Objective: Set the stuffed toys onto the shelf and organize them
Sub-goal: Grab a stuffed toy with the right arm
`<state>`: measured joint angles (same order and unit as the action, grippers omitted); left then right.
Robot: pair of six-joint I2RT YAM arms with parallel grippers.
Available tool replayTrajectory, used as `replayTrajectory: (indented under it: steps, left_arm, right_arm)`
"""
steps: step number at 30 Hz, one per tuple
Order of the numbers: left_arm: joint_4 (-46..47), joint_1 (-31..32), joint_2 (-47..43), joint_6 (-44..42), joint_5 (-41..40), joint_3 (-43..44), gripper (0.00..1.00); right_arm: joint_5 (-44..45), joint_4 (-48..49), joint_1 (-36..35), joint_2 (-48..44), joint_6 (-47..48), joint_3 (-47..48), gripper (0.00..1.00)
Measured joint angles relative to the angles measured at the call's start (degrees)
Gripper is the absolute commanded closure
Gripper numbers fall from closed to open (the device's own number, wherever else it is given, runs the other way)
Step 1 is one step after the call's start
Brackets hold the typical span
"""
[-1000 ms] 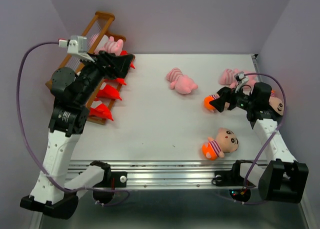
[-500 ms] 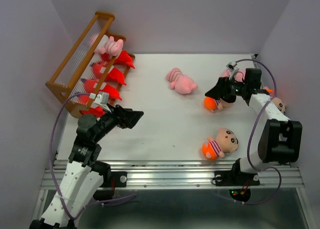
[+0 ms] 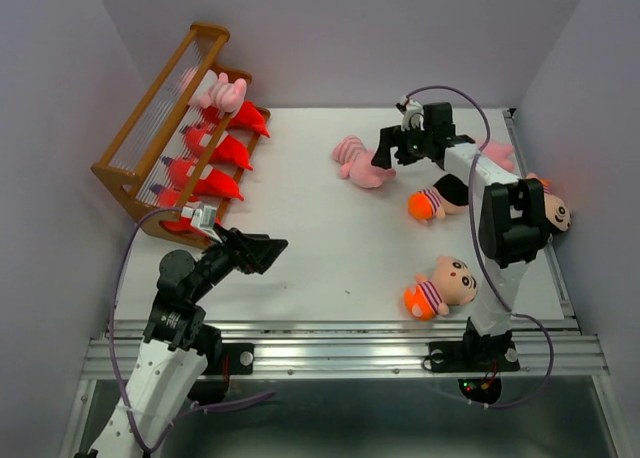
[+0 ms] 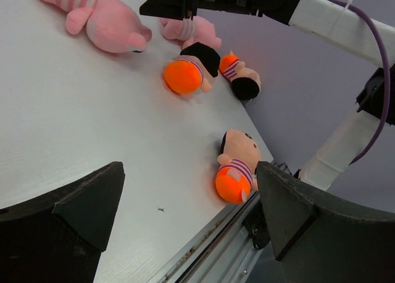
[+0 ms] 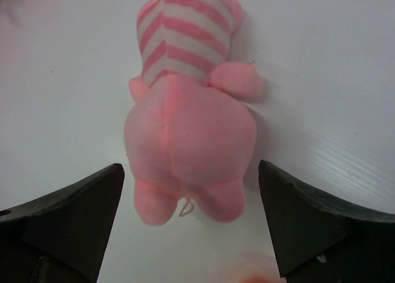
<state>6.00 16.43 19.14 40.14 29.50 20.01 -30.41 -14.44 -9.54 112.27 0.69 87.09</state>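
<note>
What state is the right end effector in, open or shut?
Open: the right end effector has fingers wide apart, the pink pig lying ungripped between them.

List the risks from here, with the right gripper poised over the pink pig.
1. The pink pig fills nearly the whole gap of the open right gripper; a finger may land on it and shove it away.
2. The boy doll lies close under that arm, so lowering could nudge it.
3. The shelf is far to the left, and the left gripper stands in between: the arms could clash.
</note>
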Motion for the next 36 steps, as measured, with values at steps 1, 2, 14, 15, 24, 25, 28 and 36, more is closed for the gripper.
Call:
replayTrajectory:
  steps: [1,2,14,15,24,25,28,36]
  left_arm:
    - [-0.1,0.0,-0.4,0.2,0.0,-0.5,0.01]
    - [-0.3,0.0,-0.6,0.3,0.0,-0.7,0.01]
    - [4.6,1.6,9.2,3.3,-0.2,-2.0,0.01]
    - [5.3,2.9,10.7,3.8,-0.7,-2.1,0.01]
    - [16.0,18.1,28.0,7.7,-8.6,-2.0,0.01]
    - [17.2,18.5,29.7,8.4,-9.0,-1.9,0.01]
    - [21.9,19.3,36.0,10.7,-9.9,-1.0,0.01]
    - [31.3,22.9,46.3,7.0,-8.0,9.4,0.01]
  right_arm:
    - [0.9,0.0,-0.4,1.6,0.7,1.7,0.13]
    - [1.5,-0.1,-0.6,3.0,1.0,3.1,0.13]
    - [3.6,-1.8,-1.9,8.4,4.1,4.8,0.94]
    - [3.4,-1.8,-1.9,8.4,4.4,4.7,0.99]
    - [0.0,-1.2,-1.9,-11.4,14.0,-13.4,0.99]
    - [-0.7,-1.1,-1.9,-15.4,16.9,-16.0,0.99]
    - [-2.2,-1.0,-1.9,-25.7,24.8,-21.4,0.99]
    - [-5.3,-13.9,-2.0,-42.2,53.1,-26.4,0.99]
